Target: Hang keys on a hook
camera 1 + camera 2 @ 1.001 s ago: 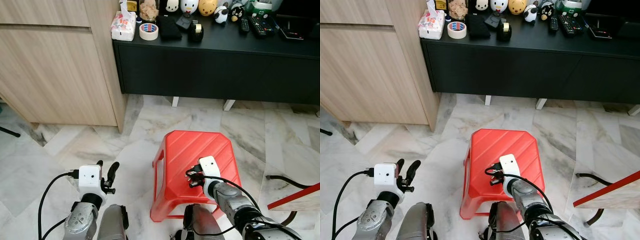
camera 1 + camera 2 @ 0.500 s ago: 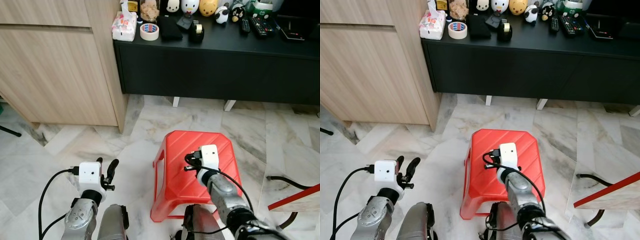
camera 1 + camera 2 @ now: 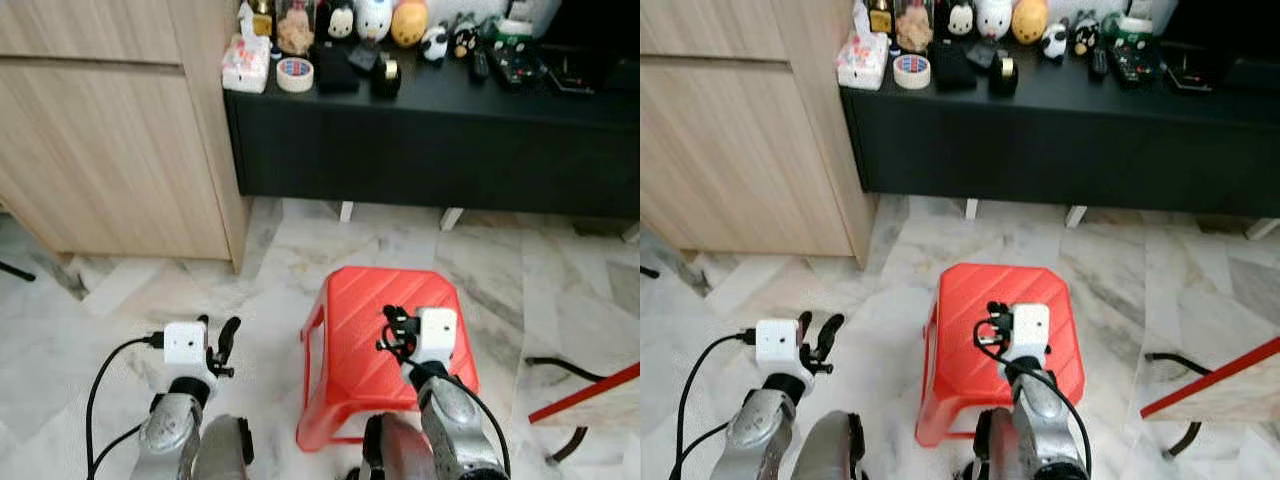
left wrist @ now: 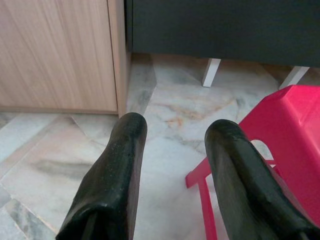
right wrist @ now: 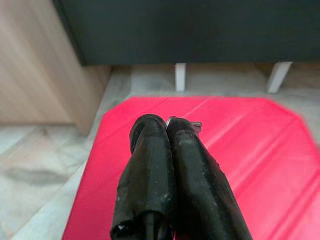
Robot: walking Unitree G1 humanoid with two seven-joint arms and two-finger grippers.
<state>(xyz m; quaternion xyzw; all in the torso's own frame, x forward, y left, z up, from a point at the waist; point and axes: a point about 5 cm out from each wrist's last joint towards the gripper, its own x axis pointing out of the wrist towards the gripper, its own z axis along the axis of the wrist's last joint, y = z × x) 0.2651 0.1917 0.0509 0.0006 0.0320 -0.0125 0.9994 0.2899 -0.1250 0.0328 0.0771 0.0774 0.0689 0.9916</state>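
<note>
My right gripper [image 3: 394, 328] hovers just above the red plastic stool [image 3: 360, 300], shut on a small bunch of keys [image 5: 194, 124]. Only a sliver of metal ring shows beside the closed fingers [image 5: 150, 150], with the red stool [image 5: 250, 140] top beneath them. My left gripper [image 3: 216, 338] hangs low over the marble floor to the left of the stool, open with nothing between its fingers [image 4: 120, 165]. The stool's corner [image 4: 280, 120] lies beyond them.
A long black console [image 3: 430, 130] with a tape roll [image 3: 293, 73], figurines and remotes stands ahead against the wall. A light wood cabinet [image 3: 110, 130] is at the left. A red-edged wooden seat or table top on dark bent metal legs stands at the right.
My right gripper has lifted from the stool's front part and turned to point forward, the keys still in it. The head view has shifted slightly and gone blurry.
</note>
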